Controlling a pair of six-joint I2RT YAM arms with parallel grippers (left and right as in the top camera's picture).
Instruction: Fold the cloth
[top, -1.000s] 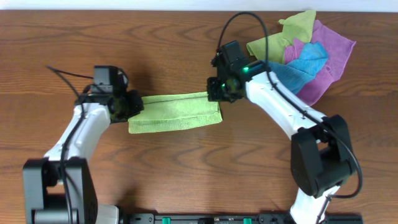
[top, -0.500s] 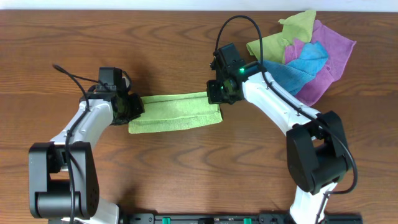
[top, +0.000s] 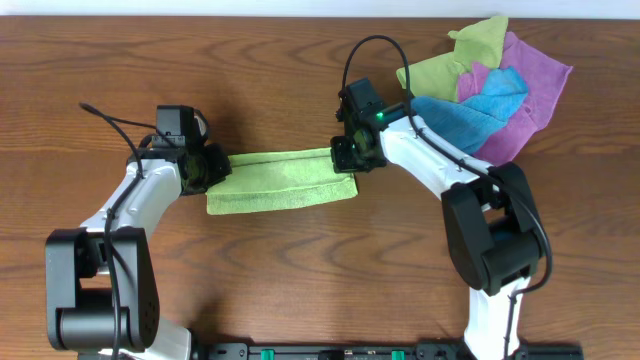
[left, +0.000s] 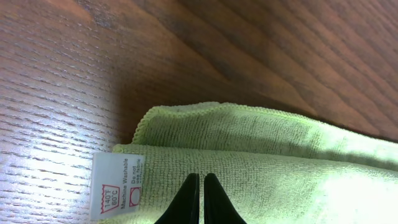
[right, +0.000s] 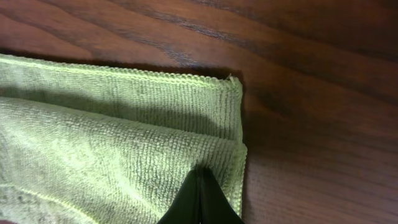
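A green cloth (top: 285, 182) lies on the wooden table as a long folded strip. My left gripper (top: 207, 168) is at its left end, and my right gripper (top: 350, 156) is at its right end. In the left wrist view the fingers (left: 201, 178) are shut with a hair-thin gap on the cloth (left: 280, 149), beside its white care tag (left: 118, 185). In the right wrist view the fingertips (right: 200, 172) are shut over the cloth (right: 93, 137) near its right edge. Two layers show at the far edge.
A pile of other cloths (top: 490, 90), yellow-green, blue and purple, lies at the back right, behind my right arm. Bare wooden table (top: 300, 270) surrounds the folded strip.
My left gripper has dipped slightly at the cloth's left end. My right gripper has come down a little. The cloth has kept its shape.
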